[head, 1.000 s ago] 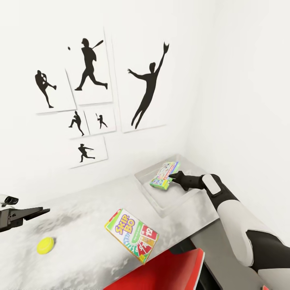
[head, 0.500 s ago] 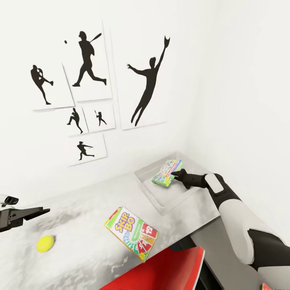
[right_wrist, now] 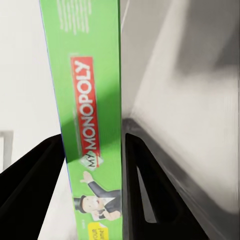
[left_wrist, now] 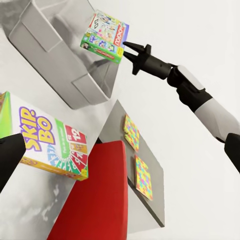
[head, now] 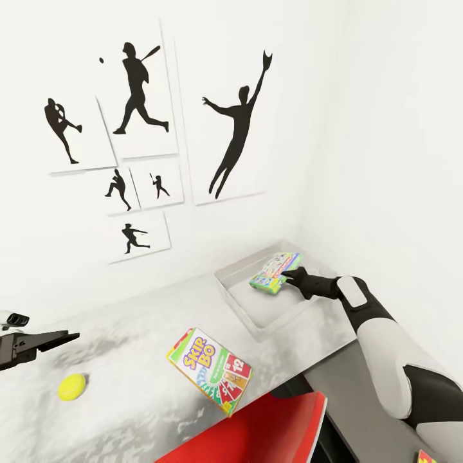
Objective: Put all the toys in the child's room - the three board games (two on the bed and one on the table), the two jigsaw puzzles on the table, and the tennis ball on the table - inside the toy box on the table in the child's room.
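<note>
Monopoly box [head: 275,272] (green edge) sits clamped in right claw [head: 287,277] above toy box [head: 257,315].

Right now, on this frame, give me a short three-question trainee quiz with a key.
1. True or false: the right gripper is shut on the Monopoly box.
2. Where is that box? A) lying flat on the table B) held over the toy box C) on the red chair
3. Fill in: the tennis ball lies on the table, on the ____ gripper's side.

Key: 1 true. 2 B. 3 left. The Skip-Bo box and the two jigsaw puzzles on the lower wing are not yet packed.
</note>
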